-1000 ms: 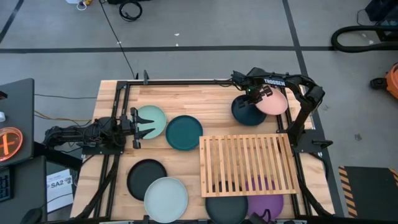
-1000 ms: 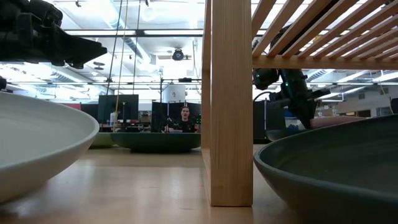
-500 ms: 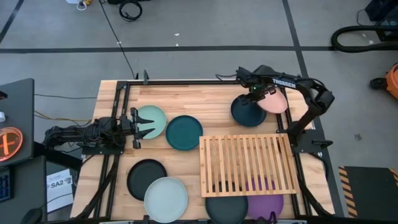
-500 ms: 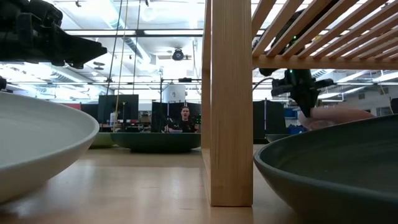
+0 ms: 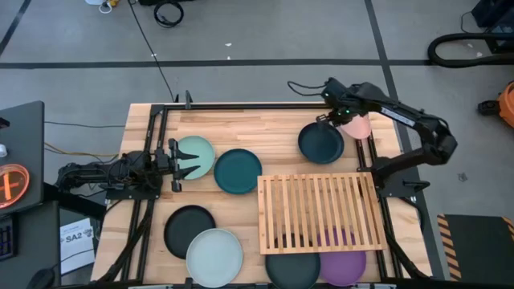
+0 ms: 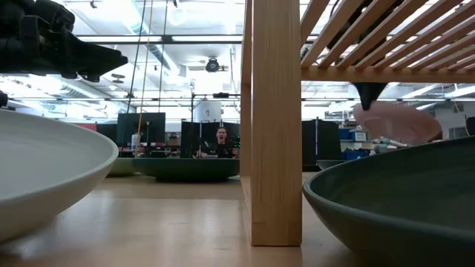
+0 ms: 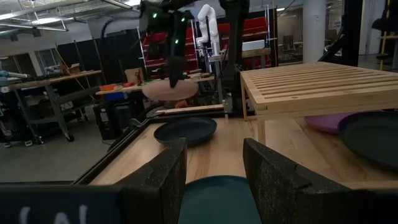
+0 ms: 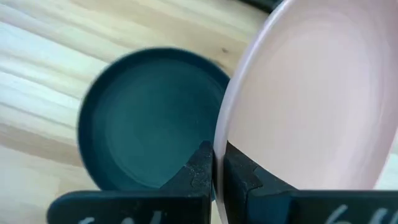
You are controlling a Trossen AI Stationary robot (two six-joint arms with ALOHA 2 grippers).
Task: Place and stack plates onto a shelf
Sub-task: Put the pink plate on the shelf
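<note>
Right jaws (image 5: 347,122) pinching pink plate (image 5: 356,126) by the rim, aloft at 1 o'clock. Thin edge grip, could slip mid-lift. Left jaws (image 5: 186,161) spread, idle at 9.

Bare shelf (image 5: 319,212) top at right, open from above; dark plate (image 5: 321,143) on the bench (image 5: 265,124) just beyond.

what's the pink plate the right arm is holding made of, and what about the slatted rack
The pink plate, pinched at its rim by the right gripper, looks like matte ceramic or melamine: an even, glare-free surface. The rack looks like light unfinished wood, with pale slats.
</note>
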